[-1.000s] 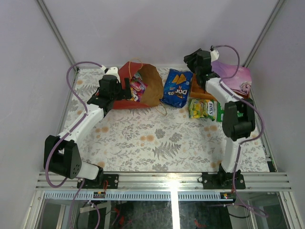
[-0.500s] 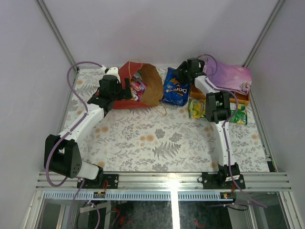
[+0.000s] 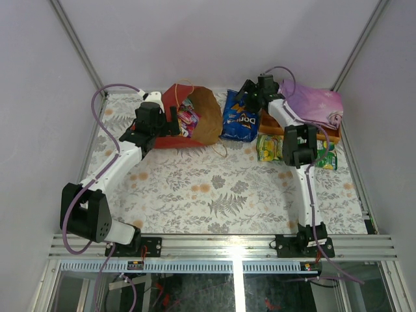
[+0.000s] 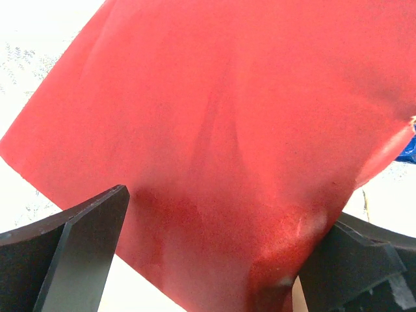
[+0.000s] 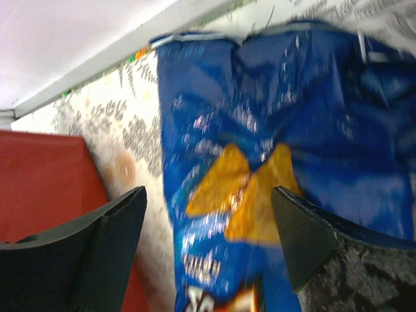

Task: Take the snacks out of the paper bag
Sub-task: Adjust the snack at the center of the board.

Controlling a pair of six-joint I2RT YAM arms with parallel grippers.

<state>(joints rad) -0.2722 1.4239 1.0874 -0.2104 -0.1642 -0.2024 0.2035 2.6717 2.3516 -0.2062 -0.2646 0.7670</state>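
1. The left gripper (image 4: 221, 214) is open at the side of the tall red paper bag (image 3: 170, 97), its black fingers wide apart.
2. The right gripper (image 5: 208, 195) is spread wide over the glossy blue Doritos chip bag (image 3: 239, 120); contact cannot be told.
3. The paper bag lies on its side on the floral table (image 3: 214, 188), mouth facing right, colourful packets (image 3: 187, 122) inside.
4. The chip bag lies flat just beside that mouth, long axis near to far.
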